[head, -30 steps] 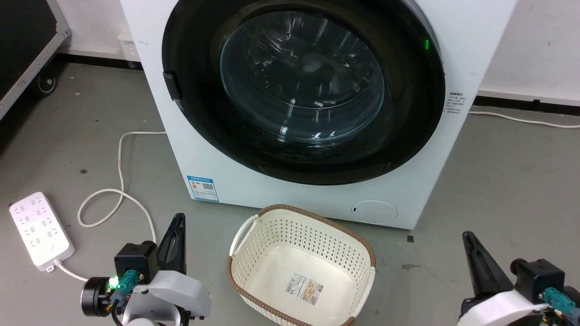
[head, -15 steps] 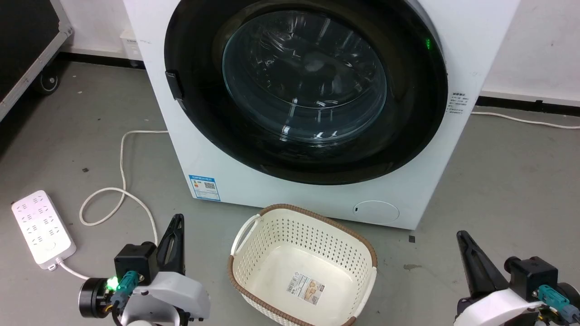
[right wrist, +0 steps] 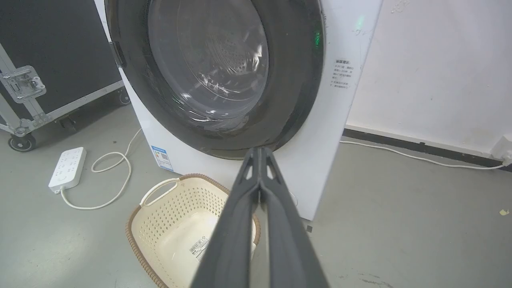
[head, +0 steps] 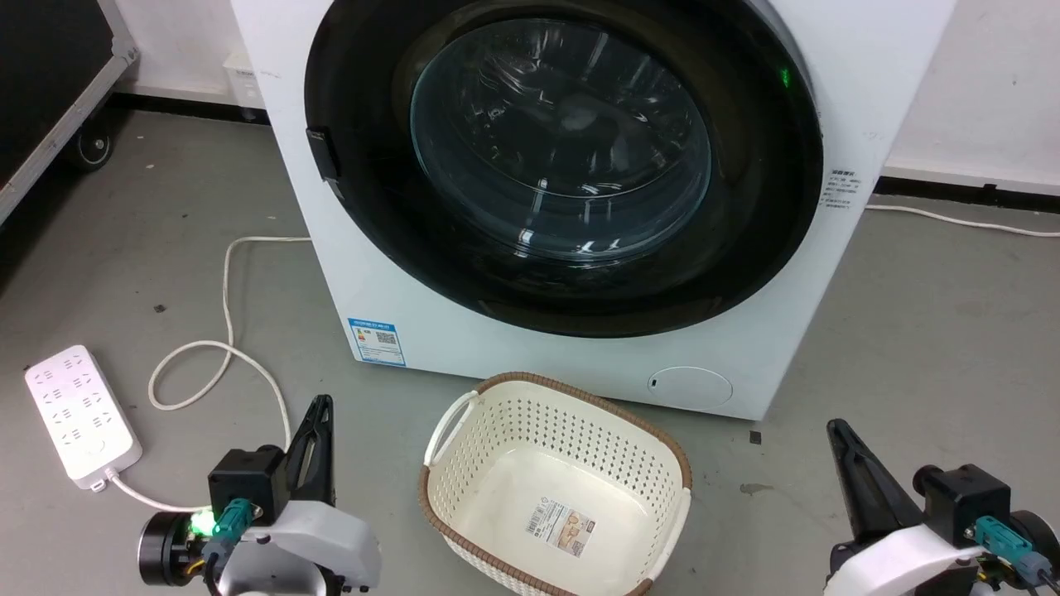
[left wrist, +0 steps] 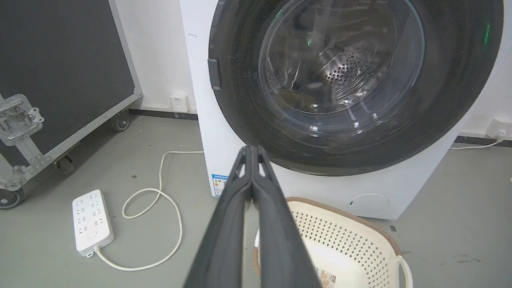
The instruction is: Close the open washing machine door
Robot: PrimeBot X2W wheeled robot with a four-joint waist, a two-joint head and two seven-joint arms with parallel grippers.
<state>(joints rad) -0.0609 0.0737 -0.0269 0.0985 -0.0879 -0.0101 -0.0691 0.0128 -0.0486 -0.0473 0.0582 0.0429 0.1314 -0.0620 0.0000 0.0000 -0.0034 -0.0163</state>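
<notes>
The white washing machine (head: 497,348) stands straight ahead, a blue sticker (head: 376,340) low on its front. Its round door (head: 563,141), black rim around a bulging glass window, stands slightly open with its latch tab at the left edge. In the left wrist view the steel drum shows through the door (left wrist: 340,60). My left gripper (head: 319,407) is shut and empty at the lower left, well short of the machine. My right gripper (head: 836,432) is shut and empty at the lower right. Both wrist views show the fingertips pressed together, left gripper (left wrist: 252,150) and right gripper (right wrist: 260,151).
A cream perforated basket (head: 530,430) sits on the floor between my grippers, just before the machine. A white power strip (head: 81,412) and its looping cord (head: 225,290) lie on the floor at the left. A black wheeled case (left wrist: 60,60) stands at the far left.
The whole picture has shifted a little to the right, so the camera moved. Both grippers sit further left in the head view, the left one slightly lower and the right one slightly higher. The door looks the same.
</notes>
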